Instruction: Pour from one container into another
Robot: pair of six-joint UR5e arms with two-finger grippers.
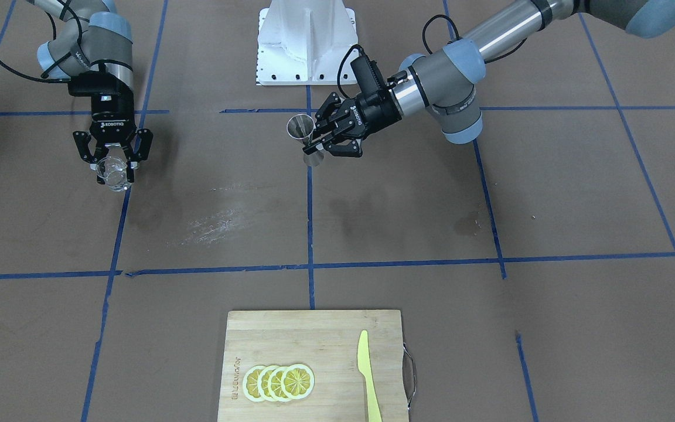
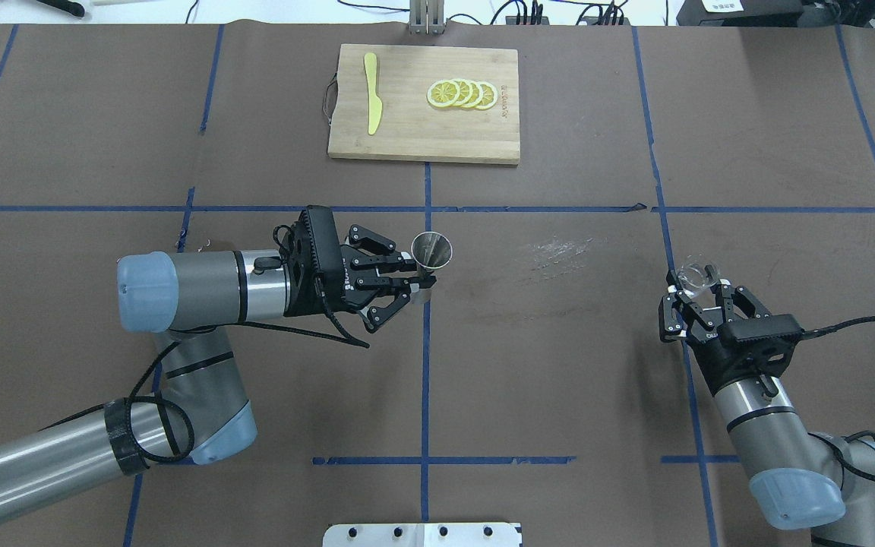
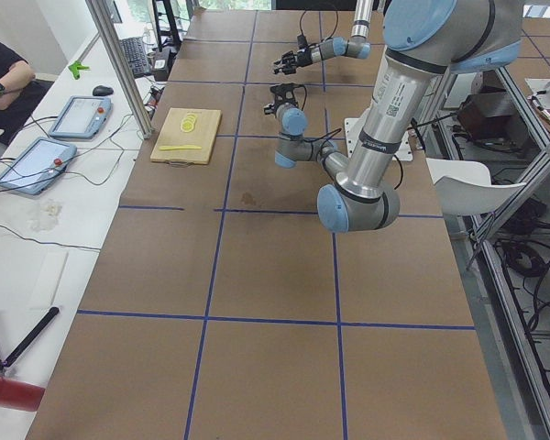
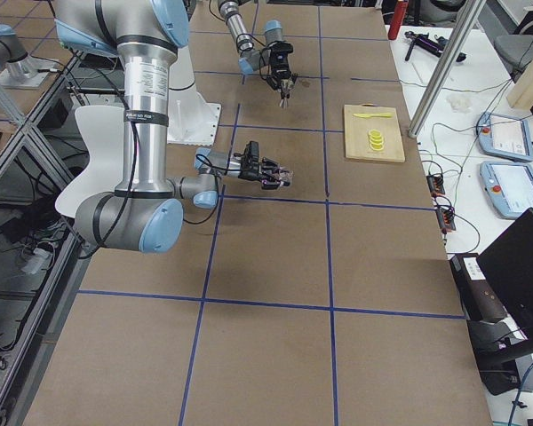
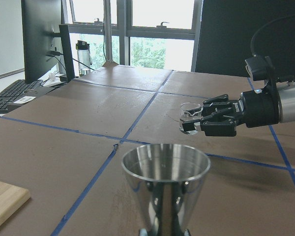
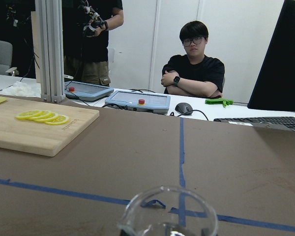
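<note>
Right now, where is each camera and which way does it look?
Front-facing: across the table, facing the robot, looking down; both arms, base.
Overhead: behind the robot, looking forward and down; both arms.
Left side: table's left end, looking along it; left arm near, right arm far.
Right side: table's right end, likewise; right arm near, left far.
Left wrist: over its cup toward the right arm holding the glass.
Right wrist: over the glass toward the board and a person; no arm.
Shared: front-facing and overhead both show the slices.
</note>
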